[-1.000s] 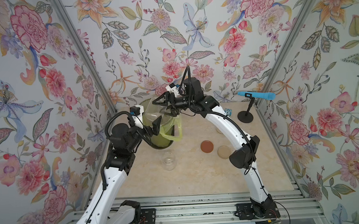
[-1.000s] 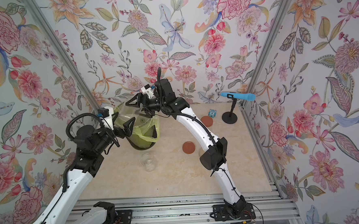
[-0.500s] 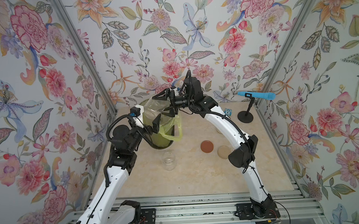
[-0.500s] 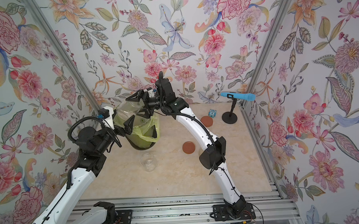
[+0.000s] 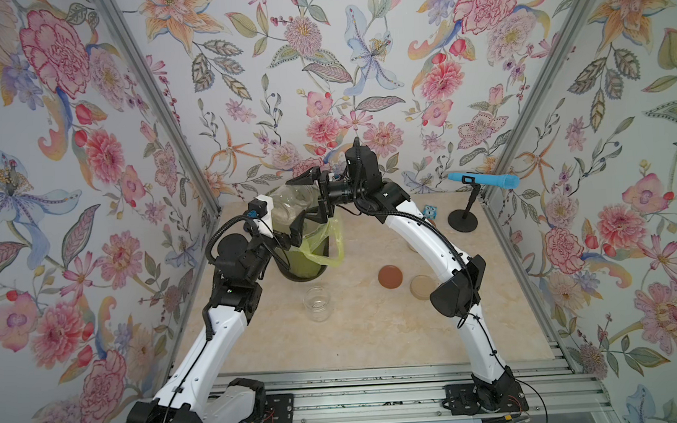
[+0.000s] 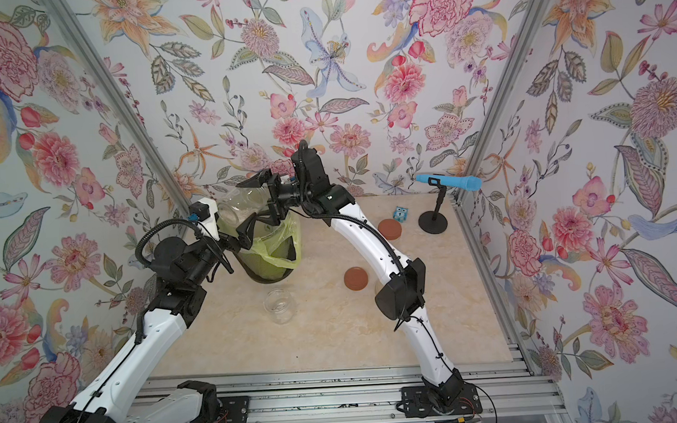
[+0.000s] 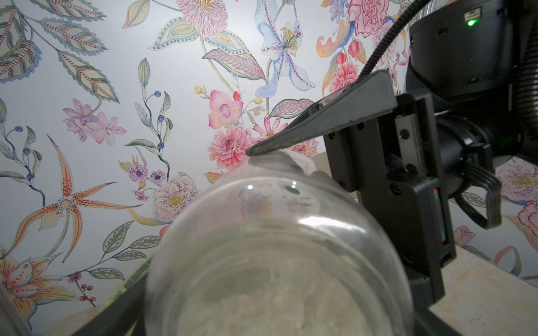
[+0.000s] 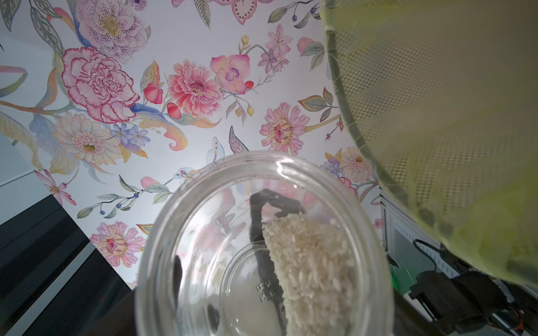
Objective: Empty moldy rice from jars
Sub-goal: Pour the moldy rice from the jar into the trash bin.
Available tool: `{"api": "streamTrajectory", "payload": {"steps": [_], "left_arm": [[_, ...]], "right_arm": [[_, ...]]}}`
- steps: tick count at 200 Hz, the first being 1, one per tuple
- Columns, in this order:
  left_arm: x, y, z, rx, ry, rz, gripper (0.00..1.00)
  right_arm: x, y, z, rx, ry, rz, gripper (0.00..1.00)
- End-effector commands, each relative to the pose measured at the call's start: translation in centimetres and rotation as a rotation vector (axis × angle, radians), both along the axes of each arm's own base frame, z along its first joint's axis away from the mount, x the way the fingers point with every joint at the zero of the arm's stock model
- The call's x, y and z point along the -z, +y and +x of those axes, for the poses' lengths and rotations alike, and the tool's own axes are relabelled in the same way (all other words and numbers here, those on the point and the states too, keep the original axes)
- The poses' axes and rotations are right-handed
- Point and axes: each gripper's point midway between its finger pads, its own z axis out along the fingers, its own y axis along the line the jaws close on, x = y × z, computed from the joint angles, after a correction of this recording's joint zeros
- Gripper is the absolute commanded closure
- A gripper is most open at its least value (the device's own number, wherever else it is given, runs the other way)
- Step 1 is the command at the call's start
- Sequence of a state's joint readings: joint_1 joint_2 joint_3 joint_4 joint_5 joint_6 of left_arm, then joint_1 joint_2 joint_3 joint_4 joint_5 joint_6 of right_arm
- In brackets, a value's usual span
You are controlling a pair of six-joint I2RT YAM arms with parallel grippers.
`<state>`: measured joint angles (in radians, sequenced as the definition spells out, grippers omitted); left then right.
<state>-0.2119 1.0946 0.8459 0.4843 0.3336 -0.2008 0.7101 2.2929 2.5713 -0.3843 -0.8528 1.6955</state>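
Note:
A clear glass jar (image 5: 282, 199) hangs tilted over the green bin (image 5: 304, 268), and only my right gripper holds it. My right gripper (image 5: 292, 209) is shut on it, one finger lying over the top of the glass (image 7: 270, 145). My left gripper (image 5: 282, 239) is open beside it, on the bin's left side. A clump of moldy rice (image 8: 308, 261) clings to one side of the inside wall, also seen as pale rice (image 7: 276, 314) close to the left wrist camera. One left finger (image 8: 259, 232) shows through the glass. A second jar (image 5: 317, 303), open and seemingly empty, stands in front of the bin.
The bin has a yellow-green liner (image 5: 336, 236) hanging over its rim. A reddish-brown lid (image 5: 390, 277) and a beige lid (image 5: 422, 285) lie on the table. Another reddish-brown lid (image 6: 389, 229) sits farther back. A blue microphone (image 5: 482, 181) on a stand and a small blue figure (image 5: 430, 211) are at the back right.
My right wrist has rolled, swinging one finger up over the jar, and the jar now sits higher and more tilted above the bin. The left gripper has shifted slightly toward it.

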Motion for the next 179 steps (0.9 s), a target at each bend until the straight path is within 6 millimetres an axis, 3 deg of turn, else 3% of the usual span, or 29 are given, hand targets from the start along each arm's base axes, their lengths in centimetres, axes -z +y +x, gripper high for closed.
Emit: {"api": "streamTrajectory", "payload": {"steps": [1, 133, 179], "left_arm": [[-0.5, 0.5, 0.3, -0.021, -0.039, -0.031, 0.00], [-2.1, 0.4, -0.7, 0.009, -0.163, -0.117, 0.00], [-2.1, 0.2, -0.1, 0.017, -0.153, -0.106, 0.00]], "right_arm": [[-3.2, 0.0, -1.9, -0.044, 0.001, 0.066, 1.00], [-3.2, 0.1, -2.4, -0.056, 0.040, 0.065, 1.00], [-3.2, 0.1, -2.3, -0.056, 0.042, 0.067, 1.00]]}}
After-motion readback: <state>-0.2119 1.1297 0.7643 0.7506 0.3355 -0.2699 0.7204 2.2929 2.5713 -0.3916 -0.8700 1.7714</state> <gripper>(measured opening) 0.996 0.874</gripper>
